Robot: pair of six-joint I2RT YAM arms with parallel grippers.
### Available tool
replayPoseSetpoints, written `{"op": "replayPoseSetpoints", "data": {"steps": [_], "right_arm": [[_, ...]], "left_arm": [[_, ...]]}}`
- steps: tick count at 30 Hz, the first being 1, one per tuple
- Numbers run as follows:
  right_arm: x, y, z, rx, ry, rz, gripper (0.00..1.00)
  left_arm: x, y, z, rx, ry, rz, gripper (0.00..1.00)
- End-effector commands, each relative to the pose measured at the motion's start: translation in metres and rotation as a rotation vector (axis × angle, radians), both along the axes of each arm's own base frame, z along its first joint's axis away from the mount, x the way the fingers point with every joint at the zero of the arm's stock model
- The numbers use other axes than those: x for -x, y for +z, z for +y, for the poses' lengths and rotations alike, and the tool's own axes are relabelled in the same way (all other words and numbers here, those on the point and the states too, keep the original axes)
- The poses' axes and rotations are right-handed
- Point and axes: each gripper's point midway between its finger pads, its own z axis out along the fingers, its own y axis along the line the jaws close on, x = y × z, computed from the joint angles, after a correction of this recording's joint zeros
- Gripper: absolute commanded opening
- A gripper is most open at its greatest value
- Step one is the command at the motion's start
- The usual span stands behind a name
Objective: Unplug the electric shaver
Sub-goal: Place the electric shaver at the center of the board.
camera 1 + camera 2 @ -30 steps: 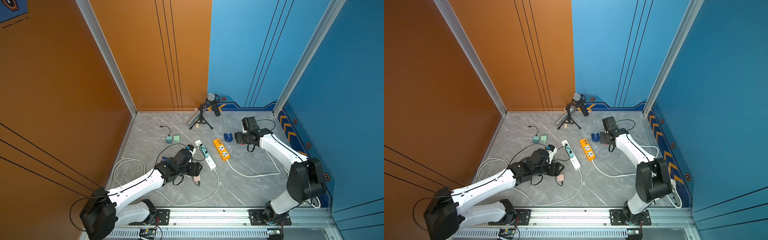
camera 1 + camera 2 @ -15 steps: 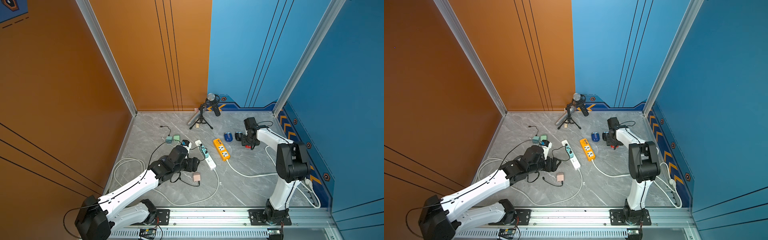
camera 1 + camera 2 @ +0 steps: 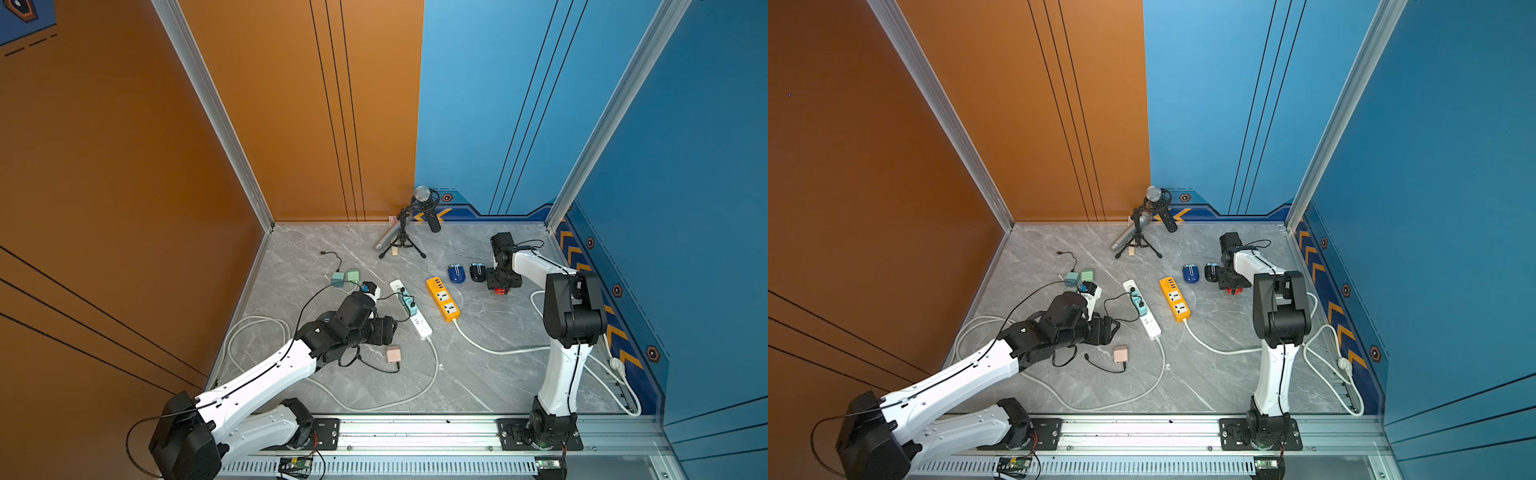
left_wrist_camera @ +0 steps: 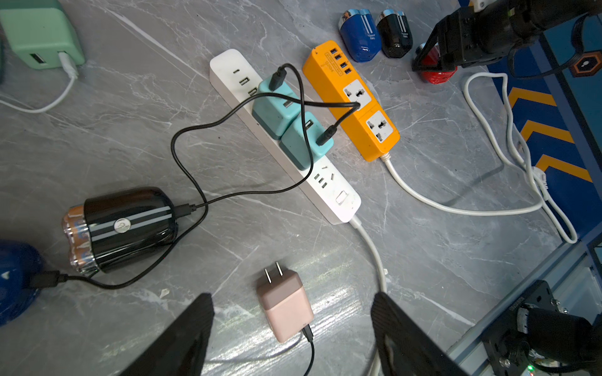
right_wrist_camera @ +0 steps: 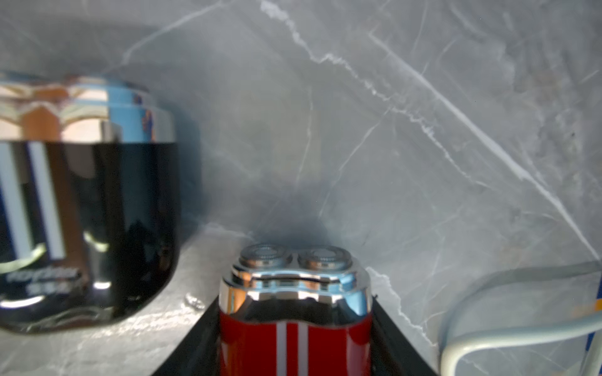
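Note:
My right gripper (image 5: pixel 293 314) is shut on a red electric shaver (image 5: pixel 294 328) with a chrome head, low over the floor at the back right (image 3: pixel 502 290). No cable shows on it. A pink plug adapter (image 4: pixel 286 309) lies flat on the floor, prongs bare, with a black cable at its base. My left gripper (image 4: pixel 292 301) hovers open over it, fingers (image 4: pixel 195 325) wide on either side, touching nothing. A black shaver (image 4: pixel 123 228) with a cable plugged in lies near the left arm, beside a blue shaver (image 4: pixel 16 280).
A white power strip (image 3: pixel 417 322) carries two teal adapters (image 4: pixel 277 110). An orange strip (image 3: pixel 443 298) lies beside it. A blue shaver (image 3: pixel 456 273) and a black shaver (image 3: pixel 478 272) stand left of the right gripper. A microphone tripod (image 3: pixel 401 241) stands at the back. White cords loop across the floor.
My left gripper opened a little wider above the pink adapter and drew back a little. The right arm folded upright and lowered the red shaver beside the black one.

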Motion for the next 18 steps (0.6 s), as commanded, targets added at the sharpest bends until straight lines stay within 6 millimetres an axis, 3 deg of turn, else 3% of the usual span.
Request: {"op": "replayPoseSetpoints", "data": {"steps": [1, 6, 9, 13, 18], "right_arm": [[-0.004, -0.012, -0.004, -0.007, 0.02, 0.038, 0.39], [-0.01, -0.022, -0.001, -0.024, 0.027, 0.052, 0.47], [-0.009, -0.022, 0.001, -0.045, 0.014, 0.055, 0.6], [-0.009, -0.02, 0.002, -0.068, -0.005, 0.048, 0.75], [-0.013, -0.009, 0.001, -0.067, -0.02, 0.019, 0.84]], "left_arm": [[0.005, -0.009, 0.003, -0.015, 0.021, 0.041, 0.79], [0.015, -0.022, -0.001, -0.036, 0.021, 0.104, 0.79], [0.02, -0.028, -0.003, -0.064, 0.04, 0.142, 0.79], [0.033, -0.041, -0.009, -0.096, 0.084, 0.199, 0.8], [0.043, -0.053, -0.01, -0.151, 0.157, 0.235, 0.81]]}}
